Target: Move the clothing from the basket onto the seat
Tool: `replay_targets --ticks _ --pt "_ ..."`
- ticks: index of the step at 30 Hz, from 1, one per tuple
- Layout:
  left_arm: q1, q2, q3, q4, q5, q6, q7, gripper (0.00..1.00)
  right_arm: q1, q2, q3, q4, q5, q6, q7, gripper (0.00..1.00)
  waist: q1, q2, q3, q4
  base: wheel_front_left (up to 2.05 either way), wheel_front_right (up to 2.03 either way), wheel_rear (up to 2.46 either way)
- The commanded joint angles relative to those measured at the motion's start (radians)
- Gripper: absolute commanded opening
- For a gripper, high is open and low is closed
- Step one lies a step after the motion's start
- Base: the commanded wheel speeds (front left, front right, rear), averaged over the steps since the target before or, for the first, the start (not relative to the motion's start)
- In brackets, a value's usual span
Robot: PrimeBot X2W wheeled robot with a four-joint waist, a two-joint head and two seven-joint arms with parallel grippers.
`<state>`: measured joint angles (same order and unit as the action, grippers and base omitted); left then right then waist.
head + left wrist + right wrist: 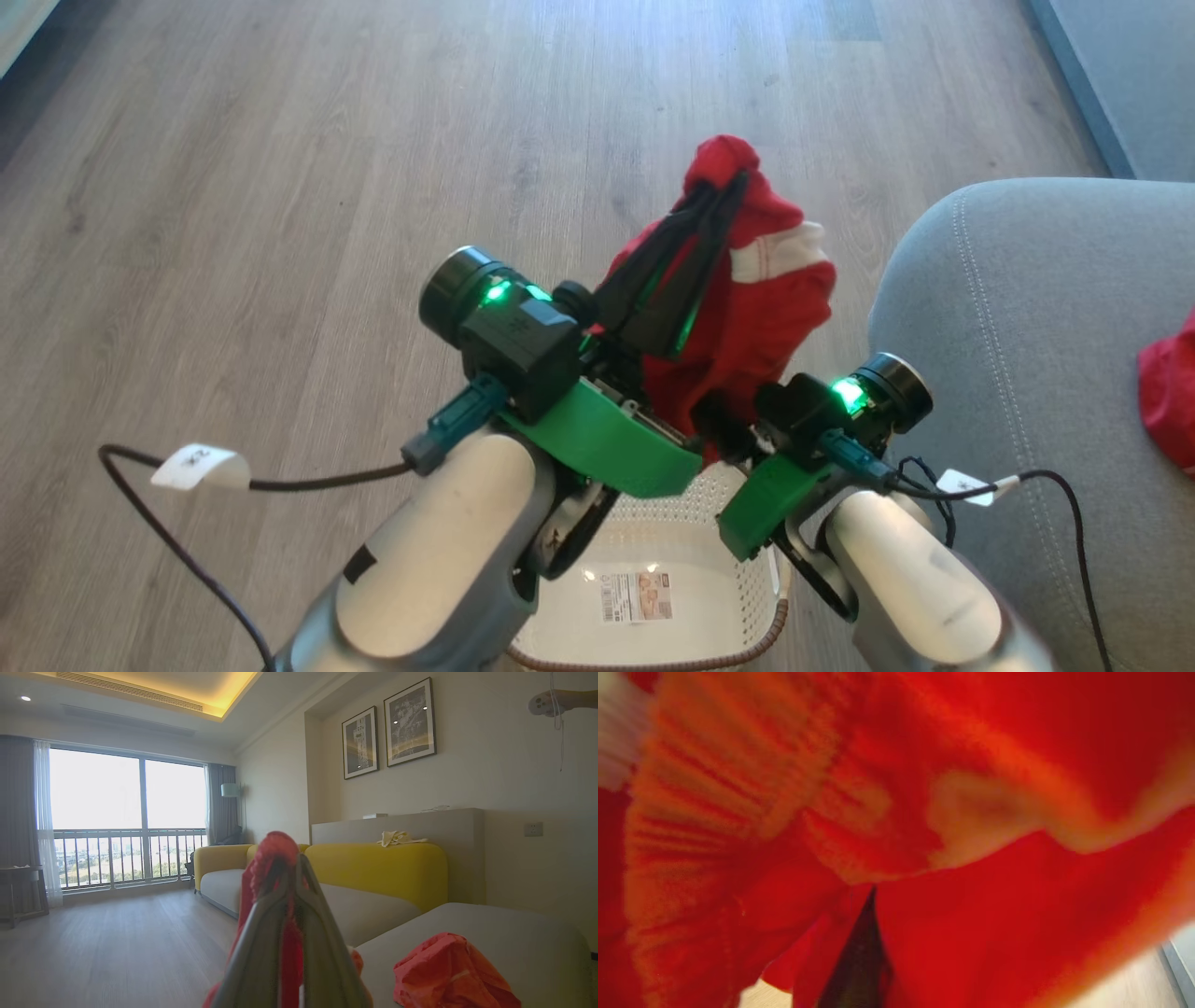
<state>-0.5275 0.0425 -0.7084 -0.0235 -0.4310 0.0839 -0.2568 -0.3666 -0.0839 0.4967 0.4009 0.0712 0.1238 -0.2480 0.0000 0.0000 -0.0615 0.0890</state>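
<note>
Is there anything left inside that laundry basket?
Seemingly empty: in the basket, the visible floor holds just a sticker label; arms hide the rest.

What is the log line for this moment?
left gripper: shut on red garment | right gripper: in its folds, state unclear | seat: second garment

The left gripper [733, 191] points up and forward, its long fingers pinched together on the clothing [775, 308]. The right gripper [868, 914] sits lower beside it, fingers buried in the same fabric, their spread unclear.
</note>
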Motion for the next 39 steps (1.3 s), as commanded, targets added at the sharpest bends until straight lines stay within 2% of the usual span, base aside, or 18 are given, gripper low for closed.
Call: replay_targets --ticks 1,8,20,31,39 --pt "-0.032 0.008 0.05 -0.024 -0.001 0.006 -0.005 0.0 -0.041 0.024 0.002 -0.024 0.011 0.007 -0.012 0.0 0.0 0.0 0.0 0.001 0.0 0.0 0.0" --pt "-0.011 0.008 0.096 -0.007 0.007 0.003 -0.005 0.0 -0.028 0.03 -0.082 -0.059 0.086 0.007 -0.013 0.0 0.0 0.0 -0.002 -0.004 0.0 0.0 0.0" --pt "0.01 0.008 0.061 0.021 0.012 -0.029 -0.005 0.0 -0.003 0.033 -0.206 -0.195 0.231 0.007 -0.014 0.0 0.0 0.0 -0.01 -0.004 0.0 0.0 0.0" --pt "0.016 0.008 0.039 0.061 0.013 -0.047 -0.005 0.0 0.001 0.034 -0.204 -0.251 0.36 0.007 -0.014 0.0 0.0 0.0 -0.01 -0.009 0.0 0.0 0.0" --pt "0.024 0.008 0.023 0.1 0.003 -0.062 -0.005 0.0 -0.007 0.034 -0.197 -0.263 0.392 0.007 -0.014 0.0 0.0 0.0 -0.008 -0.009 0.0 0.0 0.0"
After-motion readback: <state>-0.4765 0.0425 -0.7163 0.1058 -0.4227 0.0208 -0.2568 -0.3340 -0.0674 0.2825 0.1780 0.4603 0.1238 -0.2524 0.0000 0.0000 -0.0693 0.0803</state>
